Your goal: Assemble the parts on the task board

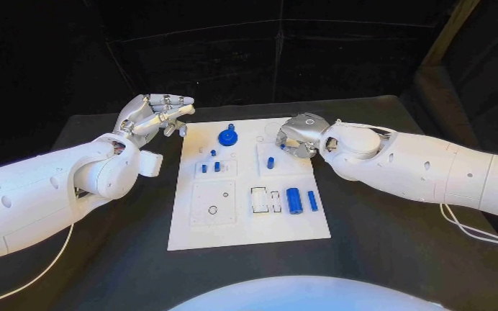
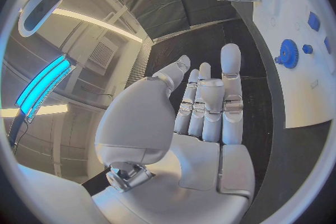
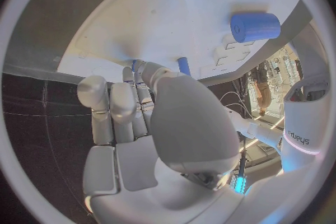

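At the left of the head view, the left hand (image 1: 155,114) is seen raised over the black tabletop (image 1: 394,253), just off the upper left corner of the task board (image 1: 249,232). Its fingers are extended and lie side by side, and nothing is grasped in it; in the left wrist view the same left hand (image 2: 203,106) is shown released, with the palm bare.

At the centre of the frame the white board is laid flat on the tabletop. Near its upper edge a blue gear (image 1: 227,137) with a small knob is seated. Below and left of it, small blue pieces (image 1: 211,166) are placed in a recessed block. In the middle of the board a short blue peg (image 1: 270,162) is set upright. Towards the lower right of the board a thick blue cylinder (image 1: 295,200) is laid beside a thinner blue rod (image 1: 311,200), the two being close but apart.

At the upper right corner of the board the right hand (image 1: 298,135) is held with its fingers curled downward toward the board. In the right wrist view the right hand (image 3: 150,117) is seen with fingertips close to the board's surface near the blue peg (image 3: 183,65); whether anything is grasped there cannot be told.
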`<control>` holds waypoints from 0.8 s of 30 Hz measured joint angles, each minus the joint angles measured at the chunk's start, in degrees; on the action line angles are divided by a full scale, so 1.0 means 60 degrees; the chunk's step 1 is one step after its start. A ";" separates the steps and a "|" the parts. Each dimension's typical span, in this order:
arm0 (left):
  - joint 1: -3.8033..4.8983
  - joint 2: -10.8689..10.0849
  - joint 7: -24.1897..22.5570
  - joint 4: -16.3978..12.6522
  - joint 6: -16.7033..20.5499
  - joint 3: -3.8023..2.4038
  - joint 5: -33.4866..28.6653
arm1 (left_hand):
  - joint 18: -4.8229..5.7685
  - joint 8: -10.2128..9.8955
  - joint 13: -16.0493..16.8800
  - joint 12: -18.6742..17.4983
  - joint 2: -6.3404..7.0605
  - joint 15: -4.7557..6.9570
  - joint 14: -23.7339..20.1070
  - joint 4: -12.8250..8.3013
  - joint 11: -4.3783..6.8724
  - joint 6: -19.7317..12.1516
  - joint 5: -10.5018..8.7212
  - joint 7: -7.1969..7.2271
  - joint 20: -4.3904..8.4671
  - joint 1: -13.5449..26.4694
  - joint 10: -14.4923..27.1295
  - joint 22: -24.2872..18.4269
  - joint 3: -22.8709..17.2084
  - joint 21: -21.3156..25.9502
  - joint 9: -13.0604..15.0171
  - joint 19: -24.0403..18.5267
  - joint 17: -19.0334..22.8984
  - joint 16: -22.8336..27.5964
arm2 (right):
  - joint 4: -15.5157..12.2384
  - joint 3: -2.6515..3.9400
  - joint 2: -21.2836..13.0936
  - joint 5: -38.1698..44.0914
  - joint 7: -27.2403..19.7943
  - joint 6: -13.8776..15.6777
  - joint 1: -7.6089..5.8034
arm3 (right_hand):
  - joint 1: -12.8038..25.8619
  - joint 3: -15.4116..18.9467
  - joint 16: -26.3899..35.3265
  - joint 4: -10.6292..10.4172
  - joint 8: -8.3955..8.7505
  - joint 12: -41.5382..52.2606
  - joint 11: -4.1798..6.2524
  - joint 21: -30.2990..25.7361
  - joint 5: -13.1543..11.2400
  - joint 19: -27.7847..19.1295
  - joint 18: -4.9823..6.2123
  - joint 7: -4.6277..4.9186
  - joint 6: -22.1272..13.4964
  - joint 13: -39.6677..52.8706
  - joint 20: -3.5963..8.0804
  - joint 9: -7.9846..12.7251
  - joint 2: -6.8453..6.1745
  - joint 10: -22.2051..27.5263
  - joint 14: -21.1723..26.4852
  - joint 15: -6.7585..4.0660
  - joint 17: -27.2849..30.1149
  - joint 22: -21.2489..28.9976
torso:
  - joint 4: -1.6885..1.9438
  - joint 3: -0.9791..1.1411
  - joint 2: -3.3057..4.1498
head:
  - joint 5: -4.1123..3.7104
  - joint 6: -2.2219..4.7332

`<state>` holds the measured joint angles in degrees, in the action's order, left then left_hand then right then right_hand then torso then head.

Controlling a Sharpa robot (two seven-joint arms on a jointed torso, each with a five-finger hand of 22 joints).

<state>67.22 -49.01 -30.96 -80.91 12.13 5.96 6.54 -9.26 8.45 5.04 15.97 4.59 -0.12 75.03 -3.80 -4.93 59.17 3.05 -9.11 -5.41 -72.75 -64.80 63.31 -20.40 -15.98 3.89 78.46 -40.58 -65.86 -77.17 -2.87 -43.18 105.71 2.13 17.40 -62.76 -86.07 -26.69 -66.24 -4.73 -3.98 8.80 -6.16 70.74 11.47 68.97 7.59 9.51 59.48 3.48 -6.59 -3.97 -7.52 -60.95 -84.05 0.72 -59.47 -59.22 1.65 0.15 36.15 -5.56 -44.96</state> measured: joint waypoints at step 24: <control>-0.0002 0.0003 0.0175 0.0034 -0.0070 0.0001 -0.0012 | 0.0002 -0.0039 -0.0001 0.0000 -0.0060 -0.0028 -0.0039 0.0000 -0.0034 -0.0035 0.0000 -0.0034 -0.0027 -0.0061 0.0034 -0.0045 0.0053 0.0036 -0.0007 -0.0027 0.0084 0.0001 | 0.0090 0.0038 0.0108 -0.0396 0.0179 -0.0541 -0.0046 | 0.0290 -0.0382 -0.0192 0.0253 -0.0040 -0.0103 0.0106 0.0366 -0.0241 0.0332 -0.0156 -0.0025 0.0423 0.0010 0.0009 -0.0033 0.0114 -0.0473 0.0000 -0.0001 -0.0096 -0.0564 | -0.0005 0.0003 -0.0007 | -0.0019 -0.0116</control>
<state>67.20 -48.99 -29.92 -80.71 11.71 5.97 6.47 -9.25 8.21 5.03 15.97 4.22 -0.29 74.80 -3.80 -5.13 58.97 3.05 -9.32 -5.57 -73.11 -64.60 63.04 -20.08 -15.76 3.84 78.30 -40.07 -65.85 -76.63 -2.64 -42.53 103.33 3.21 14.15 -63.03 -84.33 -28.99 -67.39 -3.22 -4.22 8.18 -5.52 72.94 10.02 70.96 6.65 9.36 62.02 3.54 -6.53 -4.17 -6.84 -63.79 -84.05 0.71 -60.05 -62.61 1.61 0.16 36.11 -5.67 -45.66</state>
